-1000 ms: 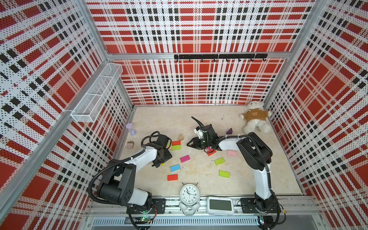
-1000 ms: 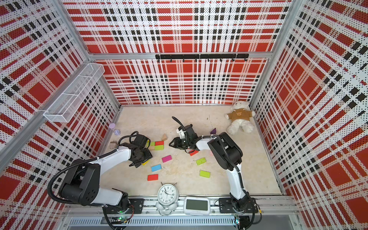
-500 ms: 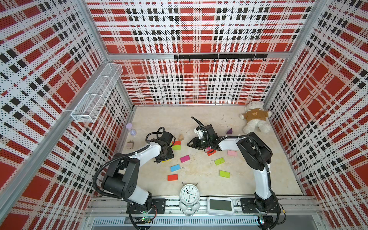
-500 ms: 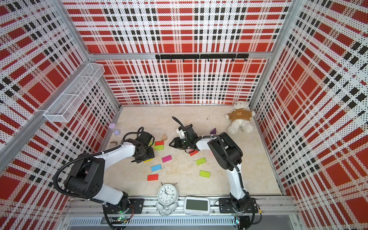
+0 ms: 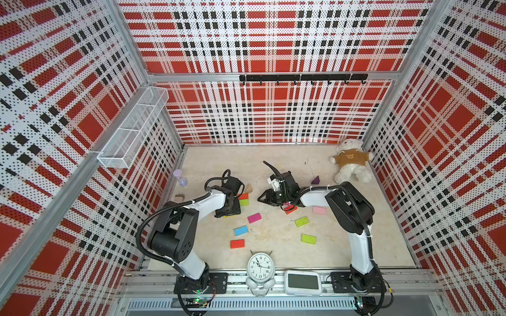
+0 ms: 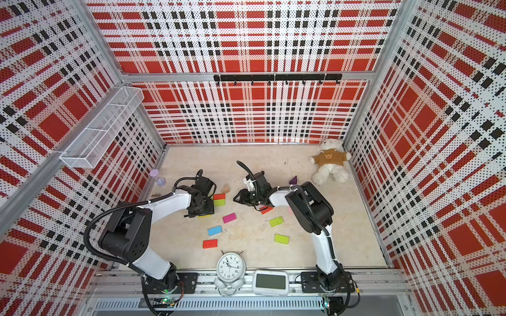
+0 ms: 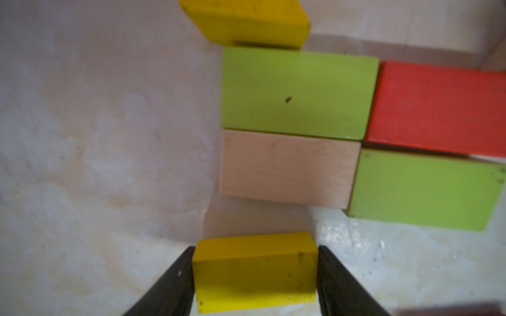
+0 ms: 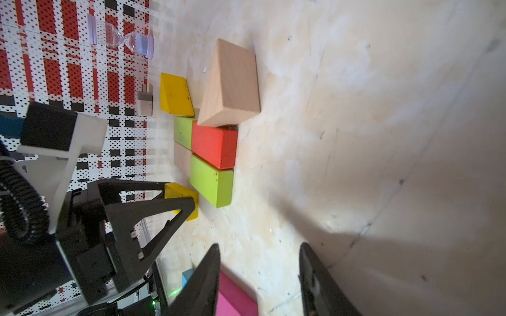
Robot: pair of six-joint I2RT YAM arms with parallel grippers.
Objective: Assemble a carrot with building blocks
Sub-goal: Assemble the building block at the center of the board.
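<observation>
My left gripper (image 7: 256,247) is shut on a yellow block (image 7: 254,273), low over the table beside a flat cluster of building blocks: lime (image 7: 295,93), tan (image 7: 287,167), red (image 7: 438,106), lime (image 7: 424,191) and a yellow wedge (image 7: 246,22). A tan wedge (image 8: 232,84) stands at the red block's (image 8: 216,145) end. My right gripper (image 8: 260,246) is open and holds nothing, with a magenta block (image 8: 235,298) behind one finger. In both top views the left gripper (image 5: 227,214) (image 6: 201,214) and right gripper (image 5: 264,198) (image 6: 239,198) flank the cluster.
Loose blocks lie toward the front: magenta (image 5: 254,218), blue (image 5: 241,230), red (image 5: 237,243), lime (image 5: 301,221), lime (image 5: 308,238), pink (image 5: 319,210); a purple wedge (image 5: 315,180) lies farther back. Clock (image 5: 260,265) and timer (image 5: 302,281) stand at the front edge. Teddy bear (image 5: 350,164) back right, hourglass (image 5: 180,177) left.
My left arm has shifted a little to the right and back, toward the block cluster, with the yellow block in its jaws. The right arm has stayed where it was.
</observation>
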